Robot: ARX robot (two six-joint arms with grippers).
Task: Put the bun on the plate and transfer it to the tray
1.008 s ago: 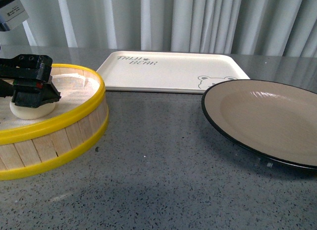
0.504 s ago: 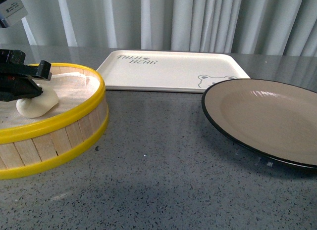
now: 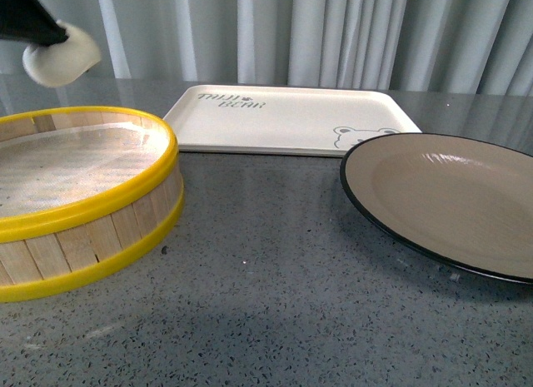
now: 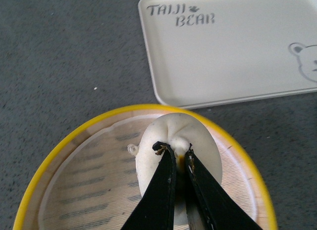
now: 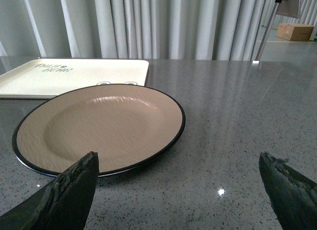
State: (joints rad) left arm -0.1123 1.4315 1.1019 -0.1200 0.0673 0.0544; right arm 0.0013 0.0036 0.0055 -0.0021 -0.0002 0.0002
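My left gripper (image 3: 42, 39) is shut on the white bun (image 3: 60, 57) and holds it high above the yellow-rimmed steamer basket (image 3: 100, 204) at the far left. In the left wrist view the black fingers (image 4: 166, 180) pinch the bun (image 4: 200, 146) at its pleated top, over the basket (image 4: 89, 200). The beige plate with a black rim (image 3: 450, 200) lies at the right and is bare. The cream tray (image 3: 287, 119) with lettering and a bear face lies behind. My right gripper (image 5: 178, 161) is open just in front of the plate (image 5: 99, 123), touching nothing.
The tray also shows in the left wrist view (image 4: 233, 47) and the right wrist view (image 5: 69, 74). Everything rests on a grey speckled tabletop (image 3: 275, 287). Pale curtains (image 3: 333, 33) hang behind the table.
My left gripper has lifted the bun out of the steamer basket, from the basket floor up to the top left corner of the front view. The basket now lies empty.
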